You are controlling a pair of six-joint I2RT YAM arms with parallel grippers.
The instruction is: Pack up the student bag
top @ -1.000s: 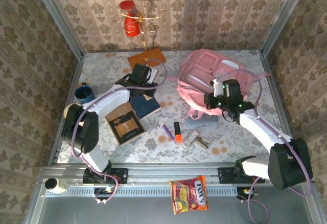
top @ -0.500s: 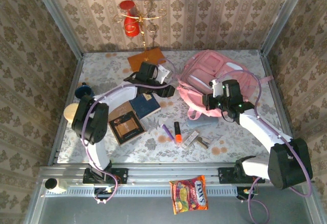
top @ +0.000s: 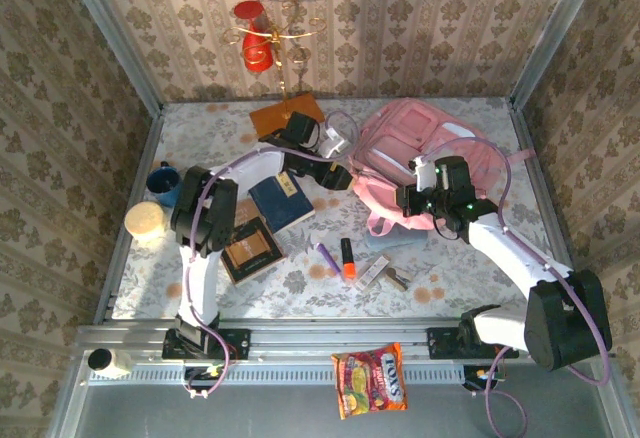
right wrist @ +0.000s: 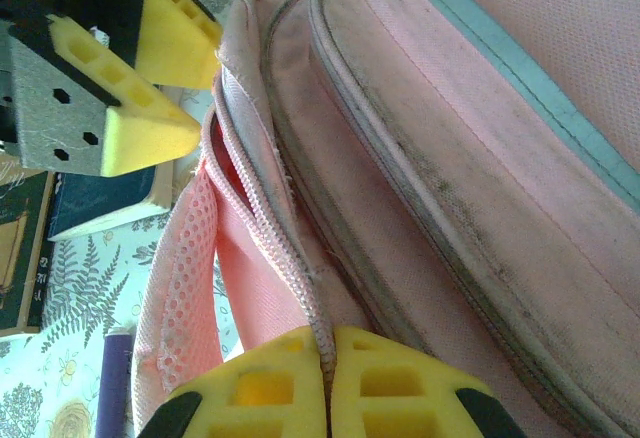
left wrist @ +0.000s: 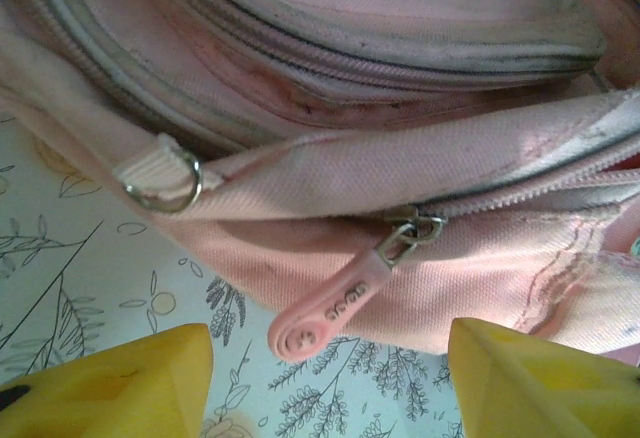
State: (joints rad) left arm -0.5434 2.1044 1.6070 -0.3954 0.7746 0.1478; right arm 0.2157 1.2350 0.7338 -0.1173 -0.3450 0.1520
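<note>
Student bag (top: 395,138) at the table's (top: 190,128) far right, both grippers at its edge
Left gripper (left wrist: 328,348) jaws spread, pink zip pull (left wrist: 335,298) between them, touching neither; right gripper (right wrist: 325,363) jaws pressed together, pinching the bag's zip edge.

A small booth closed in by three walls, the back wall (top: 400,18), left wall (top: 50,158) and right wall (top: 600,138), all papered in beige with a repeating brown damask pattern. Grey metal posts (top: 110,33) run up the two back corners. The table (top: 200,123) is covered in a white cloth printed with grey leaves and orange flowers. A silver metal rail (top: 300,343) crosses its near edge, with a plain grey surface (top: 250,408) below. A red and gold ornament (top: 258,43) stands out against the back wall. The light is bright and even.
</note>
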